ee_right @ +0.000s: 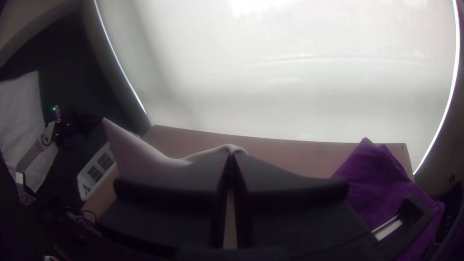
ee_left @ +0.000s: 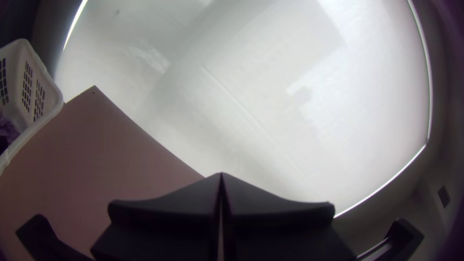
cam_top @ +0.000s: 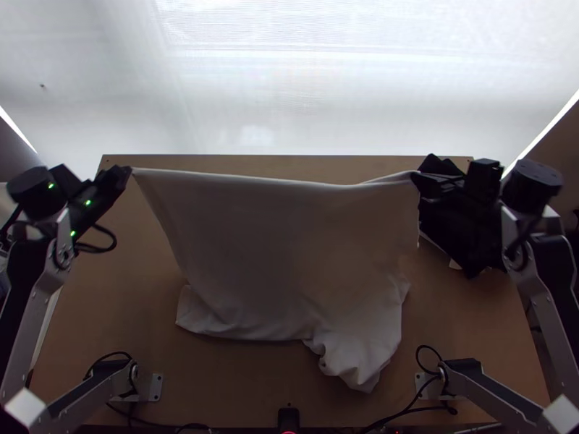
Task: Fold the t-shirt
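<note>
The white t-shirt [cam_top: 282,246] hangs stretched between both grippers, its upper edge nearly straight and its lower part lying loosely bunched on the table. At its far left corner, my left gripper [cam_top: 127,173] is shut on the cloth; in the left wrist view the fingers of my left gripper [ee_left: 221,176] meet at the tips. My right gripper [cam_top: 416,178] is shut on the opposite upper corner. In the right wrist view, a fold of the t-shirt [ee_right: 145,157] runs to the tips of my right gripper [ee_right: 232,155].
Dark cloth, purple in the right wrist view [ee_right: 379,181], lies at the table's far right, beneath the right arm. A white basket [ee_left: 46,118] stands beside the table's left edge. Brown tabletop [cam_top: 123,289] shows around the shirt.
</note>
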`<state>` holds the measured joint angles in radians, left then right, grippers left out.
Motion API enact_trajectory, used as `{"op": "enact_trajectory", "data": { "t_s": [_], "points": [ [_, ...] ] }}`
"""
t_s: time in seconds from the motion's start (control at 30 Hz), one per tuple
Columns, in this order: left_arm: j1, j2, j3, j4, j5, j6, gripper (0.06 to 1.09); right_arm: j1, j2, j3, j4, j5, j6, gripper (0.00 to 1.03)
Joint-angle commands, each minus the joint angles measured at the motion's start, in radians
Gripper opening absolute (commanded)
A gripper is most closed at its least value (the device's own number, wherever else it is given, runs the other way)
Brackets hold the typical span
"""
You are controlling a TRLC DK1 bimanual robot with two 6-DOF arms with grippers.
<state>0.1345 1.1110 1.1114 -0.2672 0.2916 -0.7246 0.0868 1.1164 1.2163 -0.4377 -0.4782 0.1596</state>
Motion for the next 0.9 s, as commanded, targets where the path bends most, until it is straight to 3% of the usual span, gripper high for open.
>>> {"op": "enact_trajectory", "data": {
  "t_s": [0.0, 0.2, 0.47, 0.73, 0.87],
  "points": [
    [-0.058, 0.337, 0.116, 0.158, -0.072, 0.001, 0.09, -0.001, 0.244, 0.009, 0.169, 0.039, -0.015, 0.03],
    [-0.085, 0.61, 0.318, 0.187, -0.115, 0.008, 0.09, 0.004, 0.471, 0.172, 0.192, 0.055, -0.04, 0.03],
    [-0.069, 0.894, 0.524, 0.189, -0.174, 0.054, 0.09, -0.004, 0.615, 0.275, 0.192, 0.081, -0.074, 0.03],
    [-0.067, 1.001, 0.591, 0.189, -0.198, 0.074, 0.09, 0.007, 0.671, 0.292, 0.237, 0.125, -0.086, 0.03],
    [-0.062, 1.018, 0.613, 0.189, -0.206, 0.077, 0.09, 0.011, 0.678, 0.295, 0.244, 0.148, -0.084, 0.1]
  ]
}}
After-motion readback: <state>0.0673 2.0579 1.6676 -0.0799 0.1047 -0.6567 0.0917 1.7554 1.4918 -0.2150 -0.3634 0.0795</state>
